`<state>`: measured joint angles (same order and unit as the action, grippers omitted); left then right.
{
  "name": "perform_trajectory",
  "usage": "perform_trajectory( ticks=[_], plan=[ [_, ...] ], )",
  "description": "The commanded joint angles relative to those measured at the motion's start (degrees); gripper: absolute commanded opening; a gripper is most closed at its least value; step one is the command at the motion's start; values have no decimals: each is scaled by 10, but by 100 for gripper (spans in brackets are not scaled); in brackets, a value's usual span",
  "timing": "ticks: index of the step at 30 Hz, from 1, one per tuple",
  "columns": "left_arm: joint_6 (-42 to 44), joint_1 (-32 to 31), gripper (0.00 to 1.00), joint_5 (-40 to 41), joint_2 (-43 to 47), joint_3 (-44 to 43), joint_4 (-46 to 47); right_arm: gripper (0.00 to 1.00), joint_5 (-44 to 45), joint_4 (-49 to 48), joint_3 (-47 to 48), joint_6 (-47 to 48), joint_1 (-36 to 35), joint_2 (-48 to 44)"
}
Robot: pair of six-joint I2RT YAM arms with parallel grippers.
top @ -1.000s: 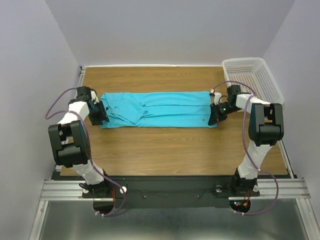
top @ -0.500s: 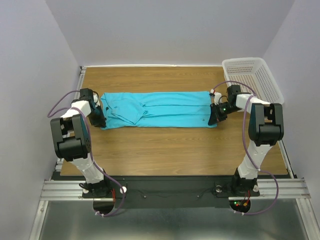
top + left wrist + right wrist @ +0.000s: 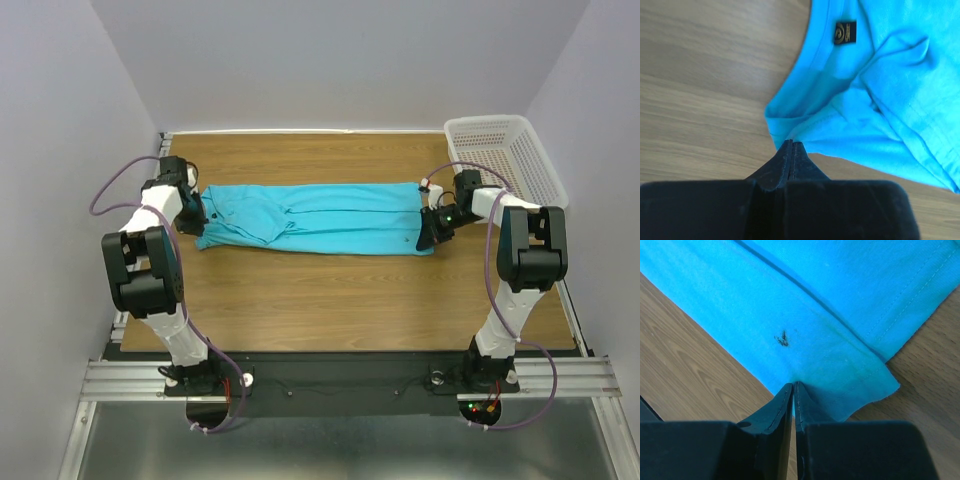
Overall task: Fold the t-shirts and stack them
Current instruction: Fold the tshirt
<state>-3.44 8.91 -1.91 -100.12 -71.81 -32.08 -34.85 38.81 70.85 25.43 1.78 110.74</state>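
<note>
Left gripper [image 3: 792, 143] with t-shirt [image 3: 320, 215], farther back

Plain pale lavender-grey walls [image 3: 340, 60] are enclosing a brown wood-grain tabletop [image 3: 350, 300] on three sides, and soft, even light is falling across it. A silver aluminium rail frame [image 3: 120, 378] is running along its near edge, with a dull grey metal sheet [image 3: 330, 450] lying below.

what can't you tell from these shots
- left wrist view: writing on the label is too small to read.
- right wrist view: dark mark on the t-shirt could be a stain or print, unclear.
- both wrist views: shut fingers hide how much cloth the left gripper and right gripper pinch.
</note>
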Motion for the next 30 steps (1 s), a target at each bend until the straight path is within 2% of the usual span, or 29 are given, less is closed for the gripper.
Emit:
perform_trajectory(
  ticks=[1,9,12,13,15,18,19,20,21,24,27,29,30],
  plan=[
    [17,-7,0,46,-26,-45,-24,12,73,-17,3,16,-2,19],
    [25,-24,0,52,-79,-63,-30,12,73,-17,4,16,-2,21],
    [20,-30,11,50,-71,-38,-27,12,73,-17,3,16,-2,20],
    [19,-30,18,59,-65,-33,-24,12,73,-17,3,16,-2,19],
    [10,-29,24,83,-37,-25,-19,12,72,-17,3,16,-2,19],
    [-2,-28,27,117,14,-29,-13,12,71,-17,3,16,-2,19],
    [-13,-29,31,131,28,-36,-7,12,72,-17,3,16,-2,19],
    [-17,-28,39,132,41,-40,-4,12,71,-17,3,16,-2,19],
    [-19,-28,40,132,64,-46,1,12,70,-17,3,16,-2,19],
    [-22,-28,41,84,86,-69,10,12,69,-17,3,16,-2,18],
    [-19,-28,41,-1,78,-90,7,12,68,-17,3,16,-2,18],
    [-18,-31,41,-80,64,-105,-10,12,68,-17,4,16,-2,18],
    [-21,-34,41,-145,56,-98,-10,12,69,-16,3,17,-2,18]
  ],
)
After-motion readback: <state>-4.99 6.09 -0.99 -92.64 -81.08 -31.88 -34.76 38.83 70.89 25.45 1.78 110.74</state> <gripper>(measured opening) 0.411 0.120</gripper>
